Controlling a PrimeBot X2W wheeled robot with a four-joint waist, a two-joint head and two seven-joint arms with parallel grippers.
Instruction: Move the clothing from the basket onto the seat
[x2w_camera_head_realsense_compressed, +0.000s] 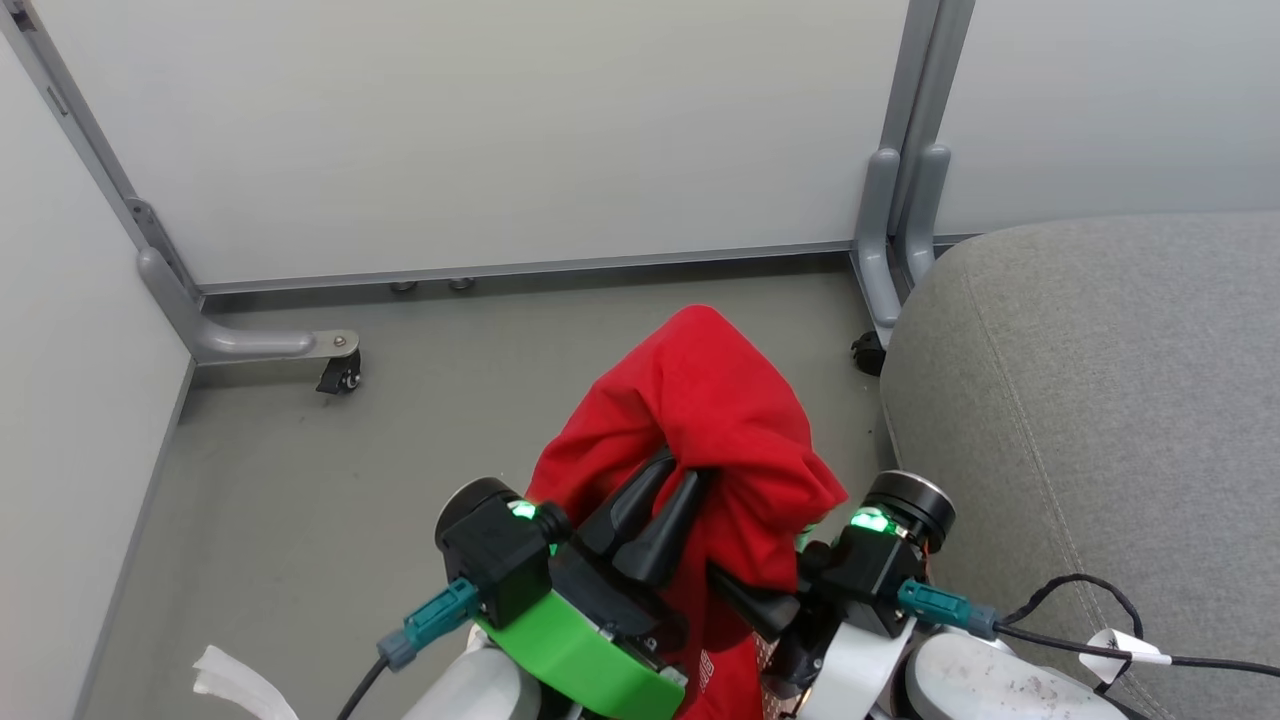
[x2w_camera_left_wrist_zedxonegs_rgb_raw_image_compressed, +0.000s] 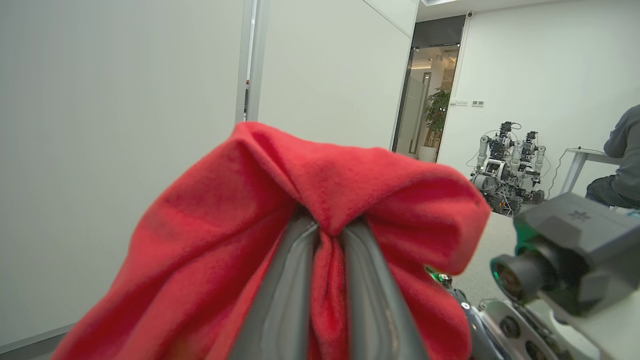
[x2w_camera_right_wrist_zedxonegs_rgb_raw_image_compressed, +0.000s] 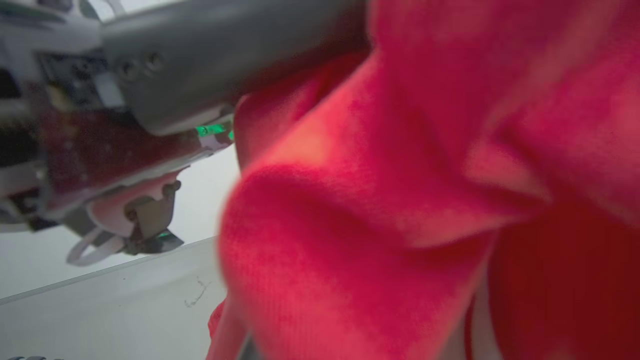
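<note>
Clothing (x2w_camera_left_wrist_zedxonegs_rgb_raw_image_compressed: 350, 175) between fingers (x2w_camera_left_wrist_zedxonegs_rgb_raw_image_compressed: 285, 290) of left claw (x2w_camera_left_wrist_zedxonegs_rgb_raw_image_compressed: 330, 225)

I see the clothing (x2w_camera_head_realsense_compressed: 700, 400) between my left pincer (x2w_camera_head_realsense_compressed: 680, 472) and right pincer (x2w_camera_head_realsense_compressed: 735, 592); the seat (x2w_camera_head_realsense_compressed: 1100, 400) lies right of them.

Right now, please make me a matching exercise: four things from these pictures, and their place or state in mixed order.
1 red garment
2 seat
3 left gripper
4 left caster wheel

A grey, right side of head view
B on the floor, under the partition foot
C held up, bunched
D shut on the garment

Pairs: 1-C, 2-A, 3-D, 4-B
</note>
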